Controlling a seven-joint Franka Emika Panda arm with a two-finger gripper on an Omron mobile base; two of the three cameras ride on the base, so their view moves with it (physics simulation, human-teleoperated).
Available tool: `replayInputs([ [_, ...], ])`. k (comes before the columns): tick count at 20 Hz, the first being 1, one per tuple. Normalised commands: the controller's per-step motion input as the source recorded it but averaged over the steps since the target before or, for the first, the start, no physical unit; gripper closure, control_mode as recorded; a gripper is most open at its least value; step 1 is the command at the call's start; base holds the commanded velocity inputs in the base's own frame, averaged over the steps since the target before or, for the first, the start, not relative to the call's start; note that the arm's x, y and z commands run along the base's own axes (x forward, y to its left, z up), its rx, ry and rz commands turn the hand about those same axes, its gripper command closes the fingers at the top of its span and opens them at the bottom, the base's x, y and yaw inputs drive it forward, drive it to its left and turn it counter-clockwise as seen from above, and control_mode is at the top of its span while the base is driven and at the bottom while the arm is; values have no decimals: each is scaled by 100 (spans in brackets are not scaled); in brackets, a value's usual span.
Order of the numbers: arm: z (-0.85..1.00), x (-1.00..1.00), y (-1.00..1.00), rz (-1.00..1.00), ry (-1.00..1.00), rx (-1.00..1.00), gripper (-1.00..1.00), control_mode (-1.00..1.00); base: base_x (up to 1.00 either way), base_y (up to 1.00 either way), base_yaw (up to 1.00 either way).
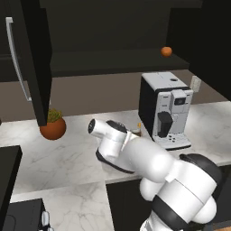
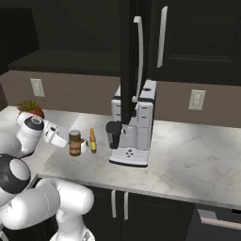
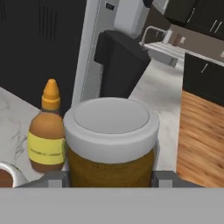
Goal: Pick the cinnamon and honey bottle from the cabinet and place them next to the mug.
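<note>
The cinnamon (image 3: 111, 144), a brown jar with a pale lid, stands upright on the marble counter between my gripper's (image 3: 111, 180) two fingers, which press its sides. In the right base view the gripper (image 2: 69, 140) reaches in from the left at the cinnamon (image 2: 75, 143). The honey bottle (image 3: 47, 135) (image 2: 92, 140) stands upright just beyond the jar, toward the coffee machine. The white mug (image 2: 85, 146) sits right behind the jar, and its rim (image 3: 9, 173) shows at the hand view's lower left. The black cabinet's door (image 1: 34, 58) (image 2: 129, 56) hangs open above.
A coffee machine (image 2: 134, 129) (image 1: 164, 110) stands close beyond the honey bottle. An orange plant pot (image 1: 53, 128) sits on the counter to the left. A small orange fruit (image 1: 166, 51) lies on the cabinet shelf. The counter's front edge (image 2: 94, 183) is near.
</note>
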Motion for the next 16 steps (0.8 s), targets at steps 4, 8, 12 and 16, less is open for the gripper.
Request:
replayInputs([
  [4, -17, 0, 0, 0, 0, 0, 100, -100, 0, 0, 0],
  [8, -28, -1, 0, 0, 0, 0, 100, -100, 0, 0, 0],
  [12, -43, 0, 0, 0, 0, 0, 100, -100, 0, 0, 0],
  [16, -35, 0, 0, 0, 0, 0, 100, -100, 0, 0, 0],
])
